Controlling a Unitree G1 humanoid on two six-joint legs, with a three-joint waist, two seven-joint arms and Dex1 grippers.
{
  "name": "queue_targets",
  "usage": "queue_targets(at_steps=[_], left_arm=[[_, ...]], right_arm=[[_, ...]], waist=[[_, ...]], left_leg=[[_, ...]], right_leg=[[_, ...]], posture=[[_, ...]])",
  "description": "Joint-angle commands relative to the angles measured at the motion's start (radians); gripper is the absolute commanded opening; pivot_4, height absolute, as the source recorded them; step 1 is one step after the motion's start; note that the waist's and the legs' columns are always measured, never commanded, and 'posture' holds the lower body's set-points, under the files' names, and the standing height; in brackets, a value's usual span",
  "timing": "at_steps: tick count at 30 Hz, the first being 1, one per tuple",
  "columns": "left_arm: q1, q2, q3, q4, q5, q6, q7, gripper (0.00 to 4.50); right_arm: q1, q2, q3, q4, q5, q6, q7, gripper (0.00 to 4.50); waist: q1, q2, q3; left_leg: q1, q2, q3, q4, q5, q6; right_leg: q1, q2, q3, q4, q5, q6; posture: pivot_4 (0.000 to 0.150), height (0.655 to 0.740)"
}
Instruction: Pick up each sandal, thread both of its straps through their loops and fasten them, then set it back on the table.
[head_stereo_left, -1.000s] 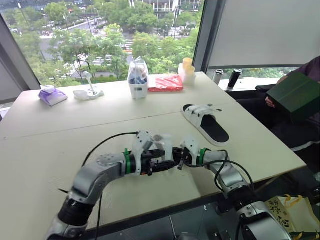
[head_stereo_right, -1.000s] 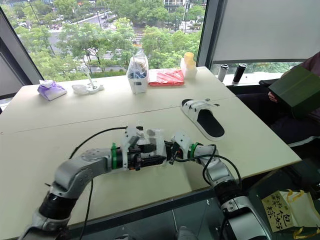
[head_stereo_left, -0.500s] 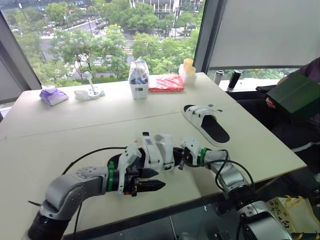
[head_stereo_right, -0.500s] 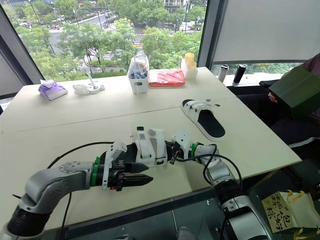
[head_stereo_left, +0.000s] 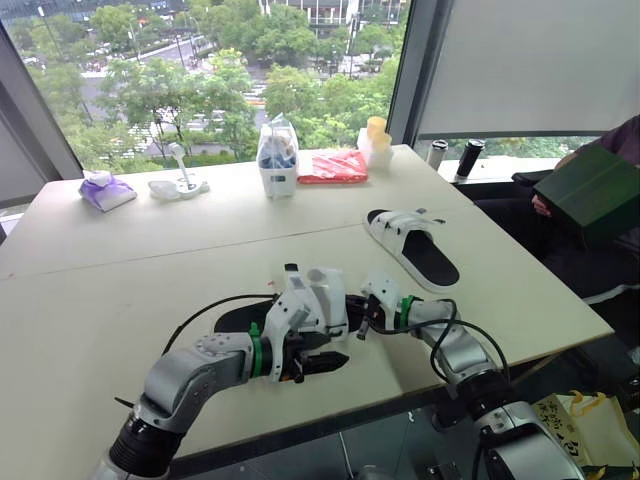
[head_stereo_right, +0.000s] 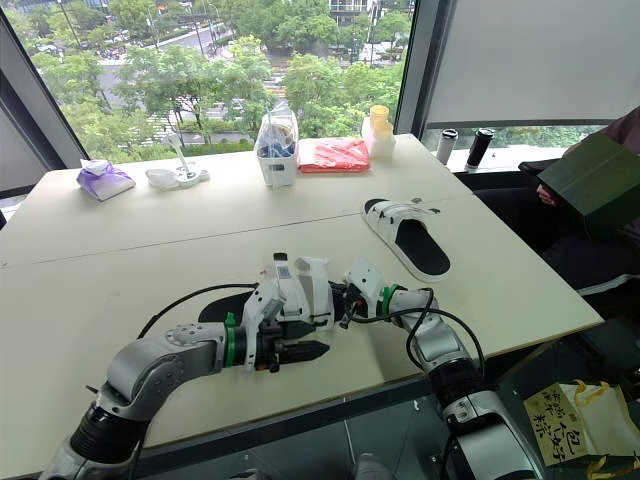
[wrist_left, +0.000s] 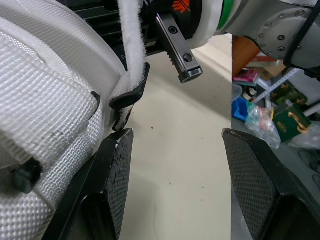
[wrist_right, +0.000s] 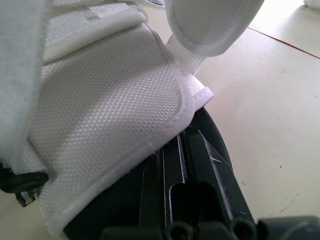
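L tool (head_stereo_left: 330, 363) wide, empty, at 6 o'clock of sandal (head_stereo_left: 313, 295); R tool (head_stereo_left: 364, 322) at 3 o'clock — grip: can't tell.

beige table (head_stereo_left: 120, 270); tree-filled window (head_stereo_left: 200, 80)

Near the table's (head_stereo_right: 140, 235) six o'clock edge, the left gripper (head_stereo_right: 320, 349) sits at six o'clock of a sandal (head_stereo_right: 300, 288), the right gripper (head_stereo_right: 344, 312) at three; a second sandal (head_stereo_right: 412, 240) lies toward two o'clock.

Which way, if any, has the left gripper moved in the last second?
Yes: the left gripper moved down toward the table top.
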Motion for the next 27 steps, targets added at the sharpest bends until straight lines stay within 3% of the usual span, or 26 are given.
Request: queue_targets(at_steps=[1,10,27], left_arm=[[-0.031,0.011,0.027,-0.009,0.023,-0.011,0.018,2.92],[0.009,0.070,0.046,-0.075,-0.015,0.024,0.003,2.92],[-0.067,-0.073,-0.016,0.056,0.065,-0.041,0.058,2.92]], right_arm=[[0.073,0.002,0.083,0.118,-0.065,0.083,0.026,0.00],[0.065,0.007,0.083,0.130,-0.066,0.077,0.024,0.00],[0.055,0.017,0.084,0.148,-0.069,0.072,0.018,0.00]], waist=[[0.001,0.000,0.000],[-0.001,0.000,0.000],[-0.001,0.000,0.000]], left_leg=[[0.000,0.000,0.000,0.000,0.000,0.000],[0.000,0.000,0.000,0.000,0.000,0.000],[0.001,0.000,0.000,0.002,0.000,0.000]], right_leg=[[0.000,0.000,0.000,0.000,0.000,0.000],[0.000,0.000,0.000,0.000,0.000,0.000],[0.001,0.000,0.000,0.000,0.000,0.000]], posture=[[0.150,0.7400],[0.150,0.7400],[0.150,0.7400]])
